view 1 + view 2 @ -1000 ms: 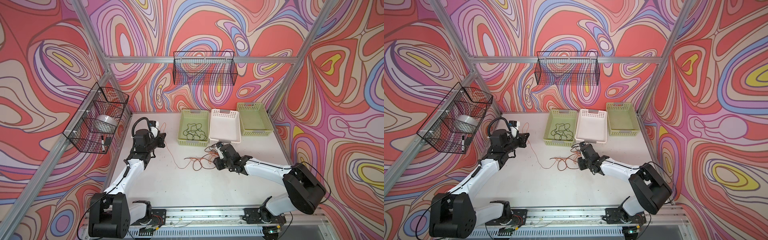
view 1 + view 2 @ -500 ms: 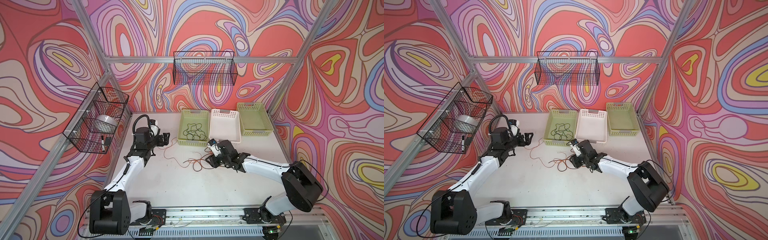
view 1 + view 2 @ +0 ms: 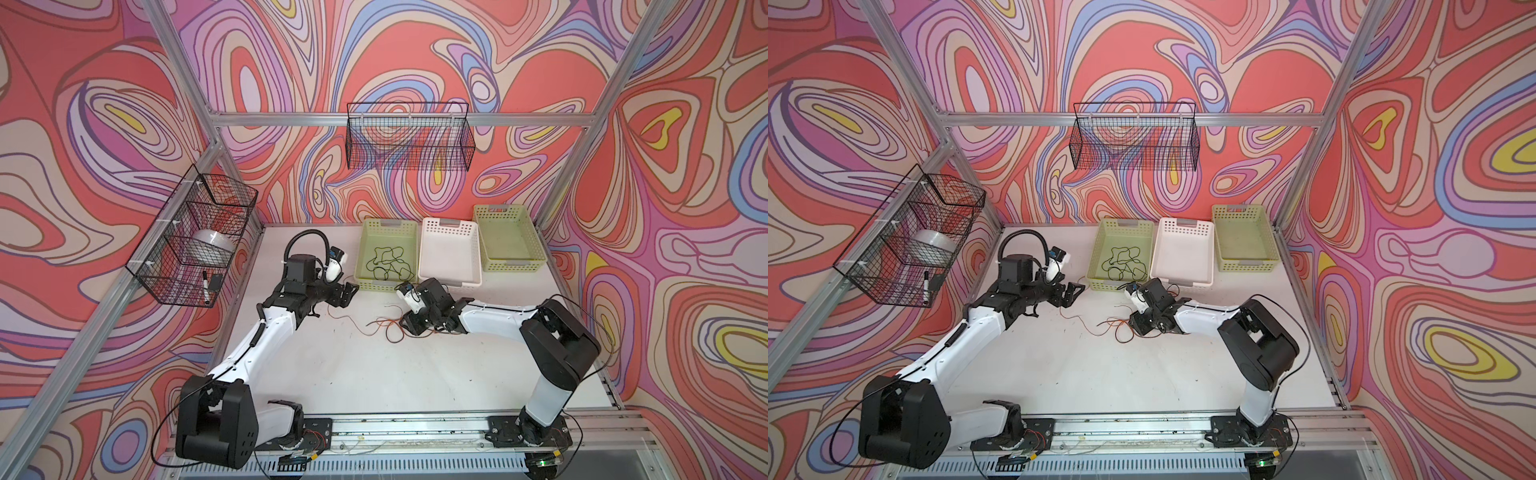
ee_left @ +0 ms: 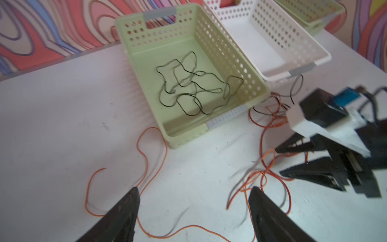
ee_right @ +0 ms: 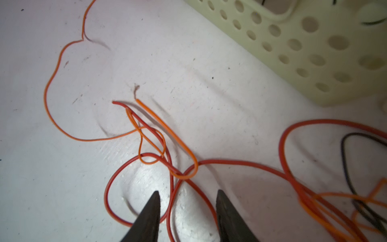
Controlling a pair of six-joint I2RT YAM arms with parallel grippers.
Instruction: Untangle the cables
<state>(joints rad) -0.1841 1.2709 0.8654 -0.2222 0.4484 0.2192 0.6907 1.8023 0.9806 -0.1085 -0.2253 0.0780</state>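
Observation:
A tangle of orange and red cables (image 3: 388,328) (image 3: 1119,328) lies on the white table in front of the baskets. A dark green-black cable (image 3: 388,266) (image 4: 194,88) lies coiled inside the left green basket (image 3: 365,249) (image 4: 247,69). My left gripper (image 3: 347,293) (image 4: 194,191) hovers open, with nothing between its fingers and a loose orange strand (image 4: 142,150) on the table under it. My right gripper (image 3: 409,328) (image 5: 187,192) (image 4: 279,161) stands open low over the tangle, with red cable loops (image 5: 173,199) lying between its fingertips. An orange cable end (image 5: 167,127) and a dark strand (image 5: 345,157) lie close by.
A white basket (image 3: 424,253) and a second green basket (image 3: 478,237) stand side by side at the back right. A wire basket (image 3: 409,141) hangs on the back wall. Another wire basket (image 3: 195,237) on the left wall holds a tape roll and a marker.
My left gripper opened, let go of the orange cable and swung right toward the green basket. My right gripper moved left over the tangle and narrowed slightly.

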